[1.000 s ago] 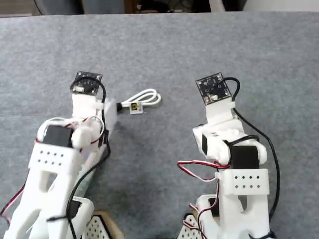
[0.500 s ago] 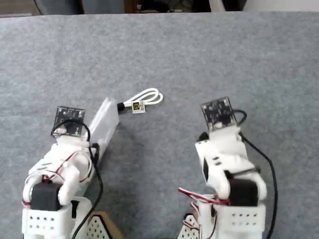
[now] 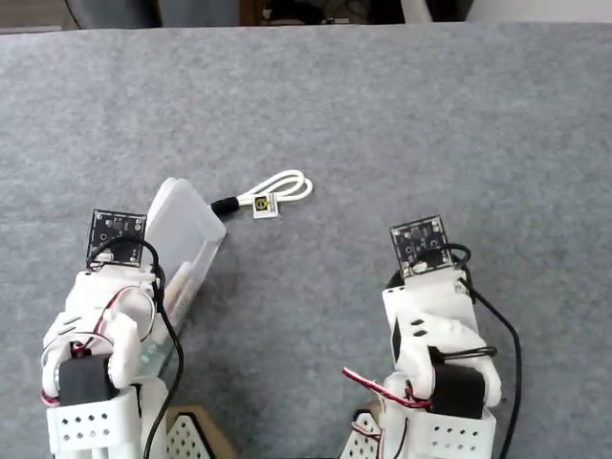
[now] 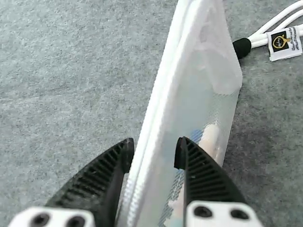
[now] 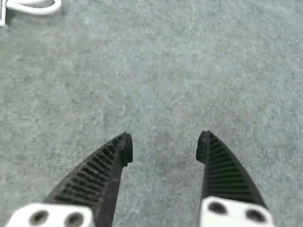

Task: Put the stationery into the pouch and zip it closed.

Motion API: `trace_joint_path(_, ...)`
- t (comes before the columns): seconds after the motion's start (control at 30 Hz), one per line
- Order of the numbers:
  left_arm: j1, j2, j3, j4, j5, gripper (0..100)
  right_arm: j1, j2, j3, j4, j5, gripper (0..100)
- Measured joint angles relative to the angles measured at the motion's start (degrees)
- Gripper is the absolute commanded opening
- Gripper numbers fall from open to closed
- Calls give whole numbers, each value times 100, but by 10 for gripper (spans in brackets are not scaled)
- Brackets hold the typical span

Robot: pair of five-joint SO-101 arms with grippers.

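Observation:
The translucent white pouch [image 3: 186, 234] lies at the left, with stationery showing faintly through its wall [image 4: 208, 137]. A white cord loop [image 3: 279, 187] with a black end and a small tag trails from its far end. My left gripper [image 4: 154, 146] sits over the pouch's near part. Its black fingers [image 4: 113, 163] stand open on both sides of the pouch's edge, not shut on it. My right gripper [image 5: 163, 144] stands open over bare grey cloth at the right, holding nothing. The cord loop [image 5: 33, 5] lies well away from it.
Grey felt [image 3: 382, 115] covers the whole table. Both arms, left [image 3: 100, 325] and right [image 3: 435, 325], are folded back near the front edge. The cloth's far edge and some room clutter run along the top of the high view.
Both arms have pulled back toward the front edge. The left arm now covers less of the pouch, whose far end has shifted slightly left and now looks wider.

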Motion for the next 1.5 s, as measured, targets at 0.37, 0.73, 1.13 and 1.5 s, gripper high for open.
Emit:
trace_joint_path(0.37, -35, -79, 211, -158, -9, 129, 70, -53, 492, -88, 0, 227)
trace_joint_path(0.73, -387, -1196, -1011, -167, 615, 253, 510, -53, 536, -299, 0, 253)
trace_joint_path(1.13, -1055, -1231, -1969, -396, 325, 263, 510, -53, 536, -299, 0, 313)
trace_joint_path(1.5, 70, -1670, -774, 1064, 897, 263, 510, -53, 809, -299, 0, 279)
